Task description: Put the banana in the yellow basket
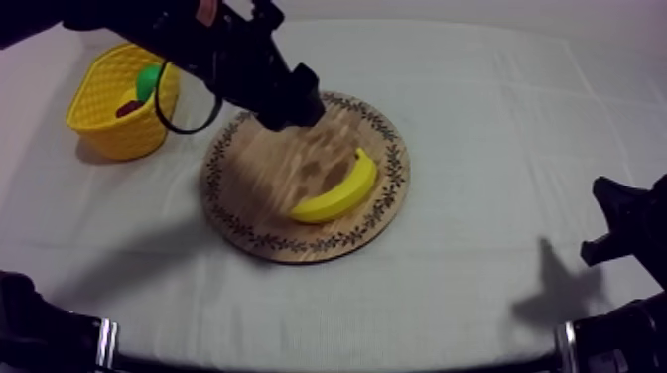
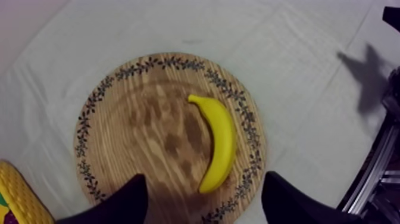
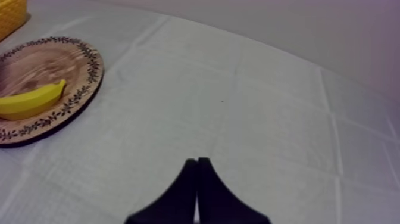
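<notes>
A yellow banana (image 1: 339,189) lies on the right half of the round wooden board (image 1: 258,179) with a patterned rim. My left gripper (image 1: 294,105) hangs over the board's far edge, above and apart from the banana (image 2: 218,140); its fingers (image 2: 122,204) stand wide apart with nothing between them, the board (image 2: 137,131) below. The yellow basket (image 1: 109,119) stands at the far left. My right gripper (image 1: 620,220) rests low at the right edge; its fingers (image 3: 189,196) lie together as a narrow wedge. The banana (image 3: 30,100) and board (image 3: 59,62) show beyond it.
Inside the basket lie a green fruit (image 1: 148,81) and a small red fruit (image 1: 128,107). The basket's corner (image 2: 15,199) sits beside the board. Bare cloth (image 1: 496,129) stretches between the board and my right arm.
</notes>
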